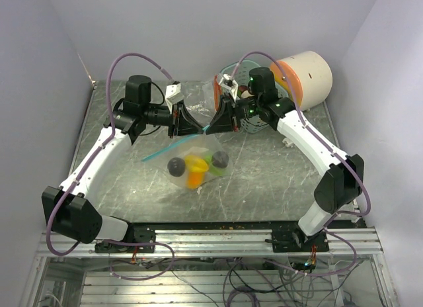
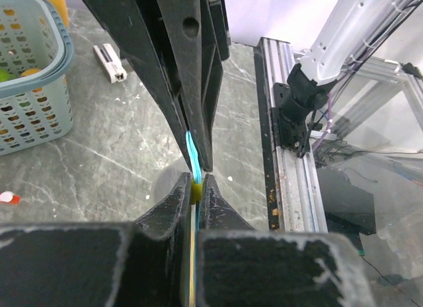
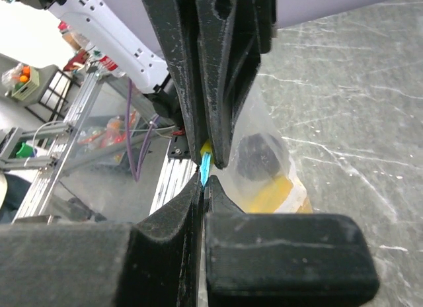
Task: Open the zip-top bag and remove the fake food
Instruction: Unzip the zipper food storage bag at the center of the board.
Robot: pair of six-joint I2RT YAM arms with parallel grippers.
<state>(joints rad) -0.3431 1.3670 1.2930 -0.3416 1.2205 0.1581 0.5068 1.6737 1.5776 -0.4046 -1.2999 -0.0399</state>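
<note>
Left claw (image 2: 196, 190) and right claw (image 3: 203, 182) are both closed on the top edge of the bag (image 1: 190, 149); when pulling, the thin plastic may slip out.

right hand (image 3: 203, 181) pinching zip-top bag (image 3: 268, 131)

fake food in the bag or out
In. The fake food shows through the clear zip-top bag, bunched at its bottom.

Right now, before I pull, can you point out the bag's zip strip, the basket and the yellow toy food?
Zip strip (image 2: 192, 153): left wrist view, middle of the visible blue strip.
Basket (image 2: 61, 39): left wrist view, its blue rim.
Yellow toy food (image 3: 274, 193): right wrist view, yellow body seen through clear plastic.
</note>
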